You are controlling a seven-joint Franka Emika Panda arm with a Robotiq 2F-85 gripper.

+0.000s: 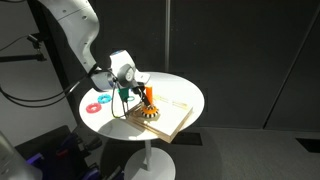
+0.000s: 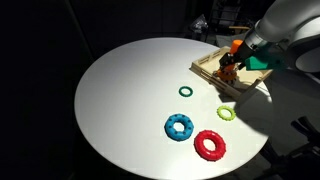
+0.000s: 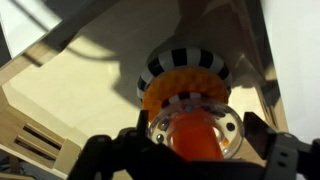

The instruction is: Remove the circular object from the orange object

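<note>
In the wrist view the orange peg rises from its white-and-black striped base on the pale wooden board. An orange toothed ring lies on the base. A clear circular ring sits around the peg above it. My gripper straddles the clear ring, with a finger against each side of it. In both exterior views the gripper is down at the peg on the board.
Loose rings lie on the round white table: a small green one, a blue one, a red one and a yellow-green one. The board sits near the table's edge.
</note>
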